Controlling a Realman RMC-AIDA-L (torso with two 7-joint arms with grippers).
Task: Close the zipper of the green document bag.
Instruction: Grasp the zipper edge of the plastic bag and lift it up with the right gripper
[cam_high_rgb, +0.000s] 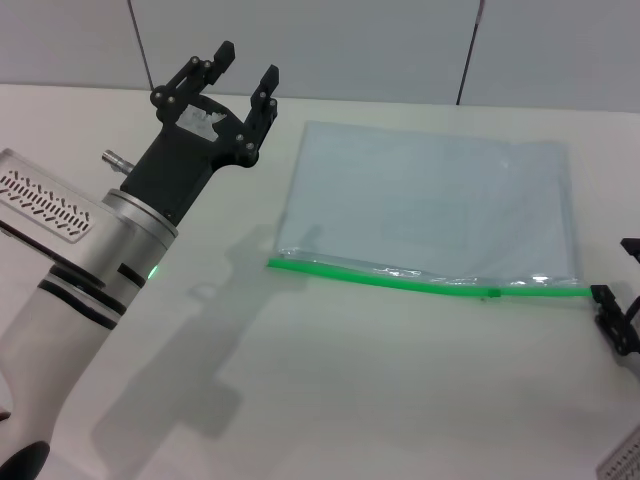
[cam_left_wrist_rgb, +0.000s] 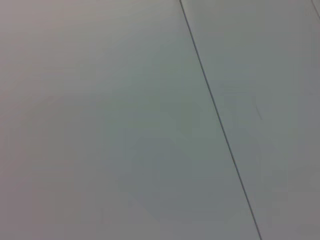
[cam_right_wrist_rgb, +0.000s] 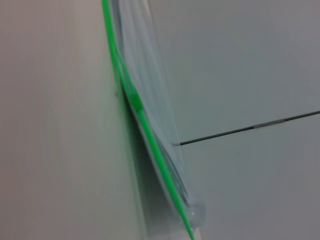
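The green document bag lies flat on the white table, a translucent pale blue-grey pouch. Its zipper is the bright green strip along the near long edge, with the small green slider tab right of the middle. My left gripper is open, raised above the table just left of the bag's far left corner, holding nothing. My right gripper sits at the frame's right edge by the zipper's right end, fingers apart. The right wrist view shows the zipper and slider close up.
The white table stretches bare in front of the bag. A grey panelled wall with dark seams stands behind it. The left wrist view shows only a pale panel with one seam.
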